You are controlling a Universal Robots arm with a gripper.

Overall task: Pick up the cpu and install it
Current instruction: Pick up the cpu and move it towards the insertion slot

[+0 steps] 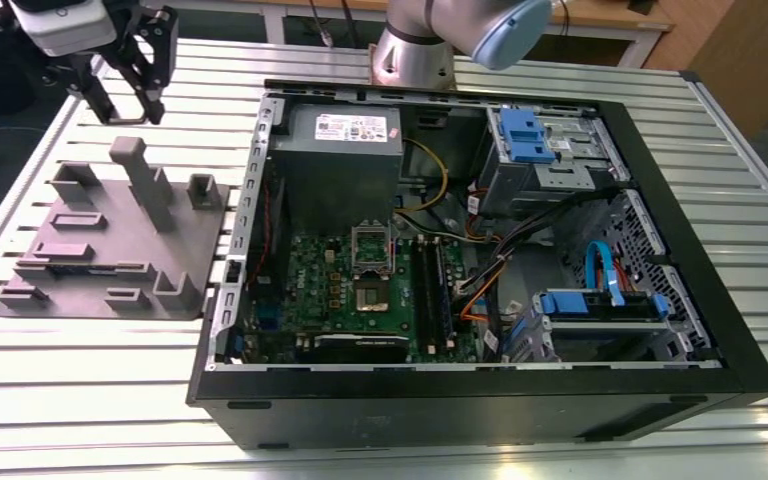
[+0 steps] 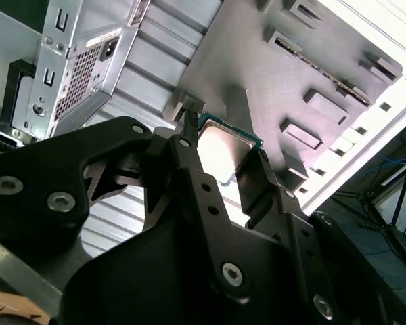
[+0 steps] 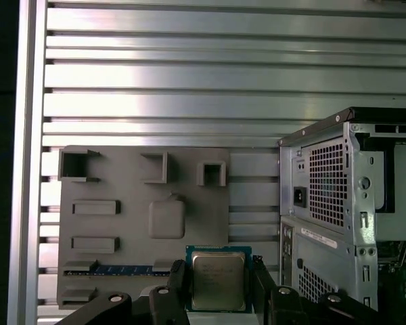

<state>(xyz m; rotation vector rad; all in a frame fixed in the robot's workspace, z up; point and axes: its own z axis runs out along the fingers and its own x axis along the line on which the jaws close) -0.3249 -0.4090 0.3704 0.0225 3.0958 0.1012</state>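
Slatted metal surface (image 1: pixel 77 400) carries one open computer case (image 1: pixel 491 410) and one grey fixture tray (image 1: pixel 104 250). In the exterior view the one tool (image 1: pixel 127 105) hangs at the upper left of the frame, well apart from the motherboard socket (image 1: pixel 372 296). In the second wrist view its fingers (image 2: pixel 257 186) clamp the one cpu (image 2: pixel 223 152) by opposite edges. In the first wrist view the chip sits level between them, above the tray. I judge the pickup done and the carry in hand; seating needs the chip squared to that socket.

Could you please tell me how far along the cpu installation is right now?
Done: the cpu is picked up, clear of the grey fixture plate. In hand: the gripper has its fingers shut on it, beside the computer case. Left: the install; the cpu is not yet on the motherboard.
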